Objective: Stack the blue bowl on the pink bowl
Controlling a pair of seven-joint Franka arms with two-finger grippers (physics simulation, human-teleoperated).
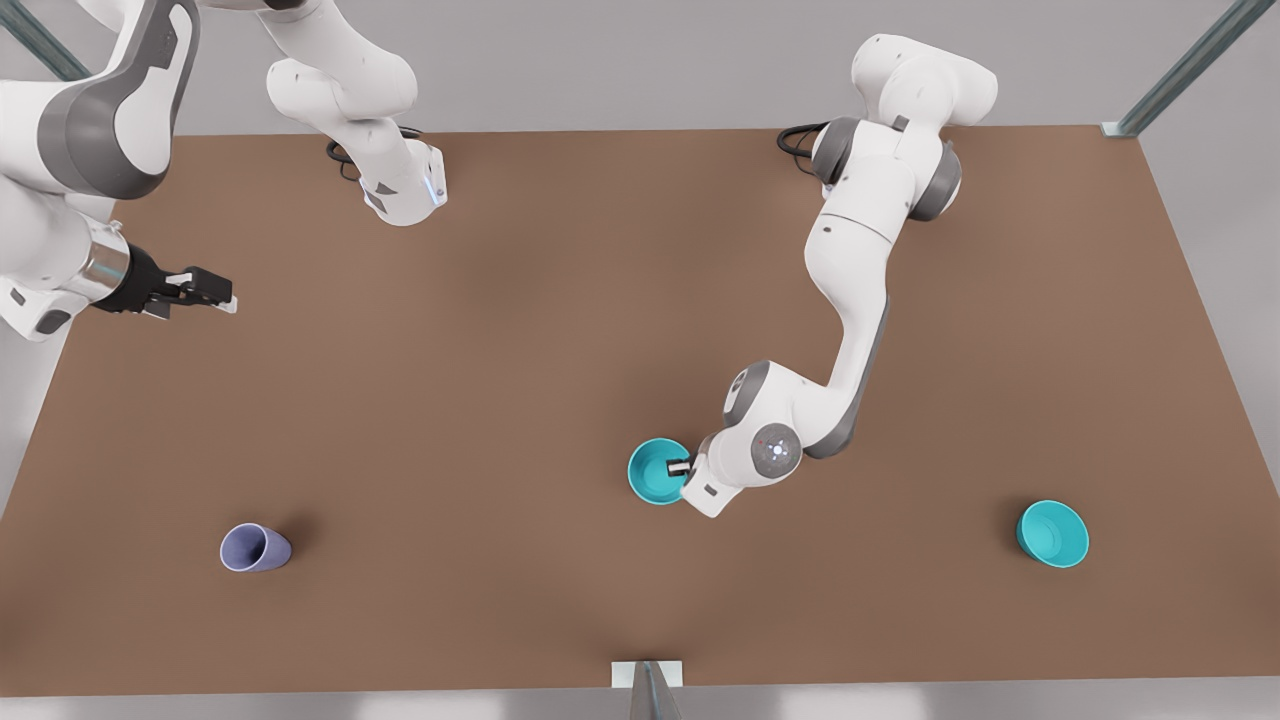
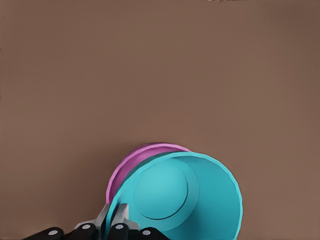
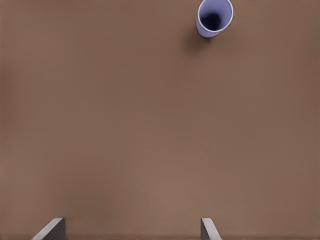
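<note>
Teal blue bowl (image 2: 185, 195) is pinched at its rim by the left gripper (image 2: 116, 220), jaws narrow, over the pink bowl (image 2: 131, 165) for nesting | right gripper (image 3: 132, 227) is parked wide, lavender cup (image 3: 214, 17) far ahead; waiting

Left claw (image 1: 682, 466) pinched closed; right claw (image 1: 205, 292) spread, waiting.

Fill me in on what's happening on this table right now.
The left gripper is shut on the rim of the blue bowl, holding it over the pink bowl, whose edge peeks out underneath in the left wrist view. The right gripper waits open above the table's far left in the front view. A second teal bowl and a lavender cup sit untouched.
</note>
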